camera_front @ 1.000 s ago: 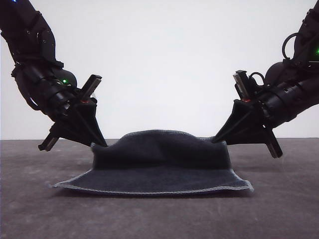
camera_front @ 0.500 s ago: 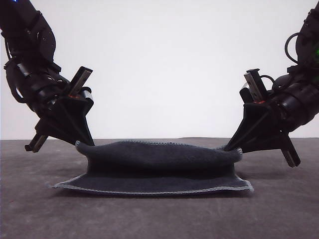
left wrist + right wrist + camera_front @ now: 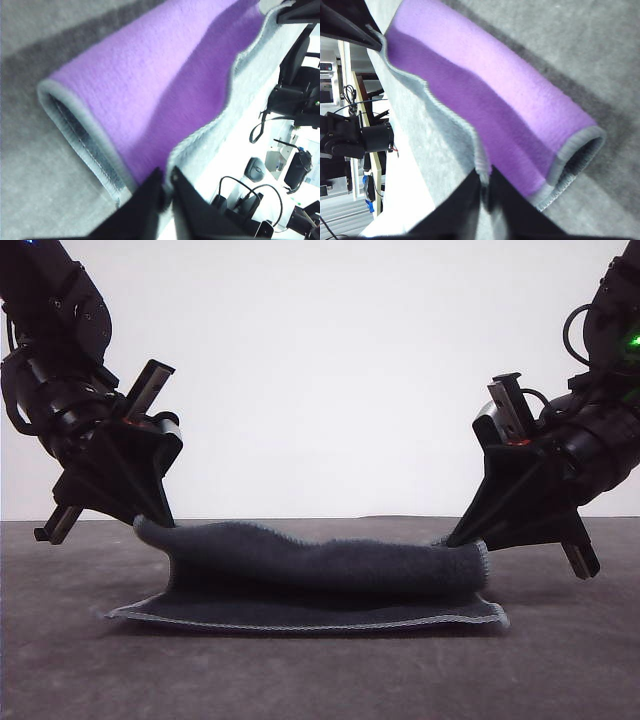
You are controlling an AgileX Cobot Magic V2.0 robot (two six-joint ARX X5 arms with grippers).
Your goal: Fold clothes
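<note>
The fold is judged to be about half done. On the left, the left claw [image 3: 150,515] is seen clenched on one corner of the cloth [image 3: 320,570], held low over the worktop [image 3: 90,670]. In the left wrist view the light grey edging [image 3: 200,135] is pinched between the two dark fingers [image 3: 150,192], and the purple face [image 3: 150,90] is turned outward over a rounded fold.

In the middle, the cloth lies on the worktop with its near edge [image 3: 300,625] flat and its far part lifted and rolled over toward the front, so a long soft roll is formed between the two claws. The upper layer is not yet laid down on the lower one, and the held edge is not yet brought to the near edge. This carrying forward, the lowering and the release are judged to be left.

On the right, the right claw [image 3: 462,537] is also clenched on the other corner, slightly lower than the left one; the stitched edge [image 3: 480,162] is gripped between its fingers [image 3: 472,192].

Nothing is seen on the worktop around the cloth. No obstacle is noticed; only the uneven height of the two corners could make the fold crooked.
</note>
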